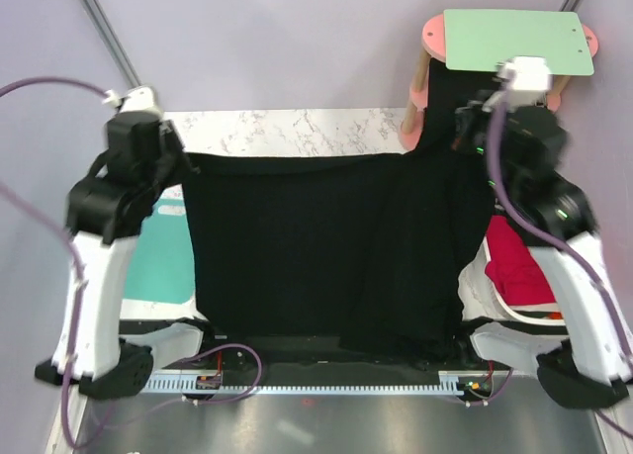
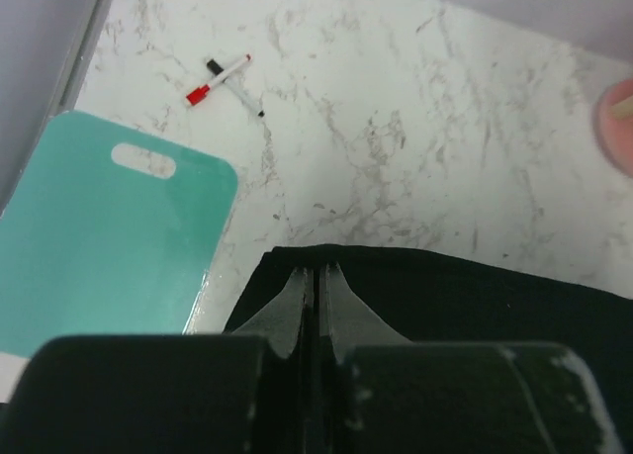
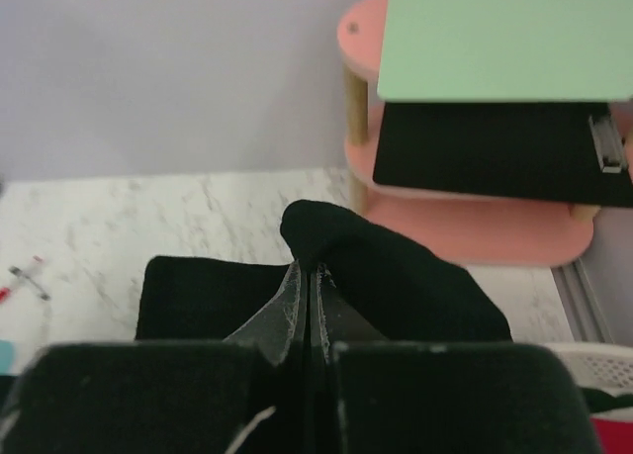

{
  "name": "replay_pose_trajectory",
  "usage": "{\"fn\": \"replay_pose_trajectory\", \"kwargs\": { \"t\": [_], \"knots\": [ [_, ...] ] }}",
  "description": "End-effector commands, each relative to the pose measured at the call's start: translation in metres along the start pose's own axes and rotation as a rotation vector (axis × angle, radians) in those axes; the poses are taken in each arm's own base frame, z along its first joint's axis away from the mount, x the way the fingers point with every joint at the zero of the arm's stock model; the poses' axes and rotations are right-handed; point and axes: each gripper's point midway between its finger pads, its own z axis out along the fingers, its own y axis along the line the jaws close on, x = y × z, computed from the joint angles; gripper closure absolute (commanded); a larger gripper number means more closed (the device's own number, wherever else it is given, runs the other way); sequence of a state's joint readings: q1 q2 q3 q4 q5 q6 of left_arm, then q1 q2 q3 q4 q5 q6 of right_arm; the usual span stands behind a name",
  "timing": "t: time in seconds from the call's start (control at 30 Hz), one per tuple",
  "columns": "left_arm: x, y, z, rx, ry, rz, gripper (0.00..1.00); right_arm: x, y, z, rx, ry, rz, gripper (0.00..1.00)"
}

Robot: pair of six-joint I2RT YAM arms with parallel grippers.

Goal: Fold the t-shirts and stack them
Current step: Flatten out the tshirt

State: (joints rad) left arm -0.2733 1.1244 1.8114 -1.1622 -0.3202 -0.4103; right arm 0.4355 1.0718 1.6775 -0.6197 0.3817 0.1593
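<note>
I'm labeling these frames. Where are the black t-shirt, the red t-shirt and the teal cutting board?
black t-shirt (image 1: 287,246), top view, middle of the cloth
red t-shirt (image 1: 509,261), top view, bunched folds
teal cutting board (image 2: 99,236), left wrist view, flat face

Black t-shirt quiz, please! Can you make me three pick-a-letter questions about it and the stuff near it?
1. Where is the teal cutting board?
A) right of the black t-shirt
B) left of the black t-shirt
C) on top of the black t-shirt

2. What colour is the other t-shirt?
A) yellow
B) blue
C) red

3. What are the left gripper and right gripper doing?
A) both shut on the black t-shirt
B) both open
C) one open, one shut

Answers:
1 B, it shows past the shirt's left edge in the top view.
2 C, red cloth shows at the right.
3 A, each wrist view shows black cloth pinched.
</note>
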Motion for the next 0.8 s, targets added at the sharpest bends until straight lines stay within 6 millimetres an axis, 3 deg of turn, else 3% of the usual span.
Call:
{"fn": "replay_pose_trajectory", "kwargs": {
  "t": [0.0, 0.07, 0.1, 0.13, 0.17, 0.2, 0.23, 0.27, 0.3, 0.33, 0.37, 0.4, 0.43, 0.47, 0.53, 0.57, 0.6, 0.63, 0.77],
  "knots": [
    [0.006, -0.007, 0.071, -0.051, 0.044, 0.068, 0.98, 0.066, -0.007, 0.060, 0.127, 0.140, -0.106, 1.00],
    [0.026, -0.013, 0.115, -0.068, 0.112, 0.087, 0.98, 0.089, -0.008, 0.081, 0.174, 0.189, -0.102, 1.00],
    [0.032, -0.014, 0.129, -0.075, 0.136, 0.090, 0.98, 0.114, -0.010, 0.100, 0.216, 0.245, -0.129, 1.00],
    [0.050, -0.015, 0.156, -0.097, 0.198, 0.109, 0.98, 0.126, -0.011, 0.110, 0.227, 0.272, -0.138, 1.00],
    [0.055, -0.018, 0.169, -0.097, 0.217, 0.114, 0.98, 0.136, -0.013, 0.120, 0.241, 0.286, -0.148, 1.00],
    [0.060, -0.018, 0.181, -0.106, 0.234, 0.118, 0.98, 0.158, -0.013, 0.136, 0.251, 0.322, -0.166, 1.00],
    [0.075, -0.019, 0.206, -0.119, 0.283, 0.133, 0.98, 0.170, -0.013, 0.145, 0.250, 0.337, -0.167, 1.00],
    [0.079, -0.021, 0.217, -0.122, 0.296, 0.134, 0.98, 0.177, -0.017, 0.157, 0.262, 0.337, -0.160, 1.00],
    [0.085, -0.020, 0.230, -0.132, 0.312, 0.135, 0.98, 0.200, -0.019, 0.172, 0.276, 0.376, -0.155, 1.00],
    [0.083, -0.022, 0.238, -0.131, 0.313, 0.134, 0.98, 0.205, -0.016, 0.183, 0.262, 0.374, -0.139, 1.00],
    [0.100, -0.020, 0.258, -0.149, 0.360, 0.144, 0.98, 0.212, -0.022, 0.192, 0.274, 0.382, -0.129, 1.00],
    [0.102, -0.019, 0.266, -0.154, 0.365, 0.141, 0.98, 0.234, -0.023, 0.204, 0.282, 0.421, -0.124, 1.00],
    [0.095, -0.022, 0.273, -0.151, 0.349, 0.133, 0.98, 0.233, -0.022, 0.214, 0.274, 0.409, -0.112, 1.00],
    [0.105, -0.021, 0.285, -0.153, 0.381, 0.137, 0.98, 0.249, -0.027, 0.225, 0.288, 0.430, -0.119, 1.00],
    [0.095, -0.020, 0.295, -0.153, 0.362, 0.125, 0.98, 0.246, -0.029, 0.240, 0.292, 0.415, -0.120, 1.00],
    [0.098, -0.018, 0.303, -0.156, 0.372, 0.127, 0.98, 0.257, -0.037, 0.248, 0.305, 0.437, -0.126, 1.00],
    [0.087, -0.015, 0.306, -0.158, 0.350, 0.117, 0.98, 0.256, -0.039, 0.252, 0.309, 0.434, -0.120, 1.00],
    [0.083, -0.014, 0.309, -0.157, 0.344, 0.111, 0.98, 0.247, -0.044, 0.260, 0.315, 0.411, -0.102, 1.00],
    [0.071, -0.004, 0.314, -0.153, 0.329, 0.063, 0.98, 0.246, -0.044, 0.279, 0.288, 0.406, -0.076, 1.00]
  ]
}}
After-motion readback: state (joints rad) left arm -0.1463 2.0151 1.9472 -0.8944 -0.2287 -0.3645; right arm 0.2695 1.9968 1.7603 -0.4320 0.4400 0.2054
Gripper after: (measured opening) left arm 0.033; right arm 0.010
